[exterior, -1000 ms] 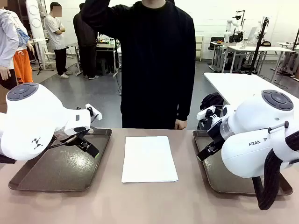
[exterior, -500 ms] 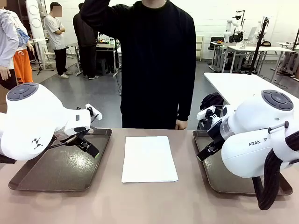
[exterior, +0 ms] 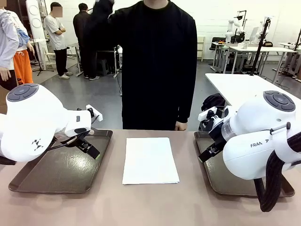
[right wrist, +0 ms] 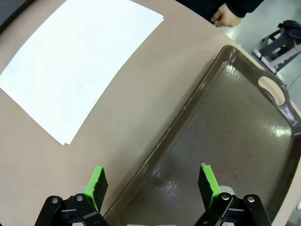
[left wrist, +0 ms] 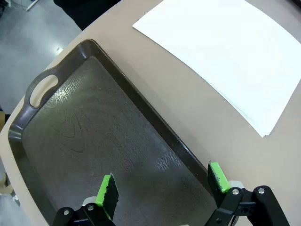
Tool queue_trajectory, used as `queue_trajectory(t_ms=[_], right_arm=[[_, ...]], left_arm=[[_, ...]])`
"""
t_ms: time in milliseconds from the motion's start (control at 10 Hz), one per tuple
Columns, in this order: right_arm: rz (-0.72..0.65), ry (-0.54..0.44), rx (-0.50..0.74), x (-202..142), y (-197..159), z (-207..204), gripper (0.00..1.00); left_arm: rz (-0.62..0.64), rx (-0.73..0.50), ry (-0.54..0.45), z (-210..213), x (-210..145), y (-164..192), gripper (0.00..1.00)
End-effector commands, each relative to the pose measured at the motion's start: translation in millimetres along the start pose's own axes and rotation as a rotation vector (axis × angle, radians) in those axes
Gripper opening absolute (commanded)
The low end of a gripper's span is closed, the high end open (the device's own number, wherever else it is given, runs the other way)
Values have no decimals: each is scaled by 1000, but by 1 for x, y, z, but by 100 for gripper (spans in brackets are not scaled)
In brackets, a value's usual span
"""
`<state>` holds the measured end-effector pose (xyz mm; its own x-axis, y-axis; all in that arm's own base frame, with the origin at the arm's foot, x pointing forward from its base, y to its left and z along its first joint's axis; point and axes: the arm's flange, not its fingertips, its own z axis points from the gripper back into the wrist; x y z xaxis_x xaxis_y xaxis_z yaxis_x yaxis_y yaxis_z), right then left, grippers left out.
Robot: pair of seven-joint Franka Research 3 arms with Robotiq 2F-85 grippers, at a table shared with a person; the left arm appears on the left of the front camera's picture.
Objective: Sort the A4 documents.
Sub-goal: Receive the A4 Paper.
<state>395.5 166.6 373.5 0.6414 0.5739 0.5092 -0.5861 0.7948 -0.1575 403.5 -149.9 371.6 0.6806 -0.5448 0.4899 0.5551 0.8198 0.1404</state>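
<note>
Hovering open and empty on both sides.
Holding the left gripper (left wrist: 162, 183) wide apart and empty above the left tray (left wrist: 84, 132), the right gripper (right wrist: 153, 179) just as wide and empty above the right tray (right wrist: 235, 122). Lying flat on the table (exterior: 150, 207) between both trays: the stack of A4 documents (exterior: 150, 160), near the person (exterior: 157, 61).

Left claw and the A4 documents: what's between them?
Left wrist view: between the left claw and the A4 documents lie the dark tray's rim and a strip of bare table, nothing else.

White rounded arms (exterior: 33, 122), grey caps (exterior: 22, 92), black cable (exterior: 272, 175), green claw pads (left wrist: 217, 175)
</note>
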Motion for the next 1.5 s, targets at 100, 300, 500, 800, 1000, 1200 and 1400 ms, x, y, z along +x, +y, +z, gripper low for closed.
queue_trajectory(t_ms=[100,300,500,800,1000,1200,1400], right_arm=[[0,0,0,0,0,0,100],[0,0,0,0,0,0,100],[0,0,0,0,0,0,100],[-26,-100,124,-20,-41,50,100],[26,-147,206,-40,-59,83,100],[30,-250,265,-61,-84,121,100],[-43,-281,272,-79,-105,154,100]], left_arm=[[0,0,0,0,0,0,100],[0,0,0,0,0,0,100],[0,0,0,0,0,0,100],[-76,-136,-146,57,-18,24,100],[-42,-207,-166,84,-32,46,100],[-11,-258,-158,113,-43,69,100],[-34,-248,-177,145,-53,86,100]])
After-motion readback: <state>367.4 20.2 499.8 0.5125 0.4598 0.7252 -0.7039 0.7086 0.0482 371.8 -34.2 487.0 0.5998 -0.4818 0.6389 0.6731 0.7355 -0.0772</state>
